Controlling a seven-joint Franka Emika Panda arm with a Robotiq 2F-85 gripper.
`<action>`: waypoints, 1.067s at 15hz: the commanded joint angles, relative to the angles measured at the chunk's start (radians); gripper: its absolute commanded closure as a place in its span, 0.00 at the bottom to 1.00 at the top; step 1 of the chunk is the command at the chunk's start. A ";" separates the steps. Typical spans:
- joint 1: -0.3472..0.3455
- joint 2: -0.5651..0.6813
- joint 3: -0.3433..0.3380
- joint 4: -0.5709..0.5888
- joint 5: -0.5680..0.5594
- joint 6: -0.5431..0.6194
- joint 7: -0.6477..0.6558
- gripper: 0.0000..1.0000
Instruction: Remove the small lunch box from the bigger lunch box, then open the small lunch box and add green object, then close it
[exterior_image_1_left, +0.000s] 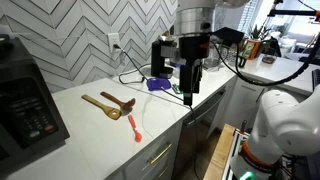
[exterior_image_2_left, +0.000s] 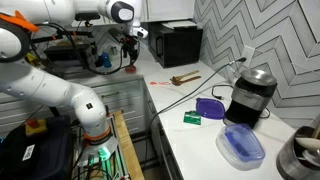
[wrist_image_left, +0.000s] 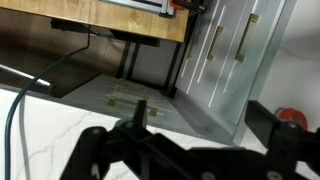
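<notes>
Plastic, likely light, stiff and slick, the small lunch box (exterior_image_2_left: 243, 146) sits on the bench (exterior_image_1_left: 90, 128) beside the bigger lunch box (exterior_image_2_left: 210, 107) and green object (exterior_image_2_left: 192, 118). The pincer (exterior_image_1_left: 190, 90) hangs spread and empty, well apart. Gripping across its rim seems safest.

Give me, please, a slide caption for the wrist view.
Open gripper above the white marble counter, a black cable crossing it, white cabinet doors with handles beyond.
</notes>
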 joint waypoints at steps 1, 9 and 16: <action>-0.023 -0.002 0.015 0.004 0.008 -0.006 -0.011 0.00; -0.023 -0.002 0.015 0.004 0.008 -0.006 -0.011 0.00; -0.214 0.112 -0.025 0.032 -0.300 0.000 0.033 0.00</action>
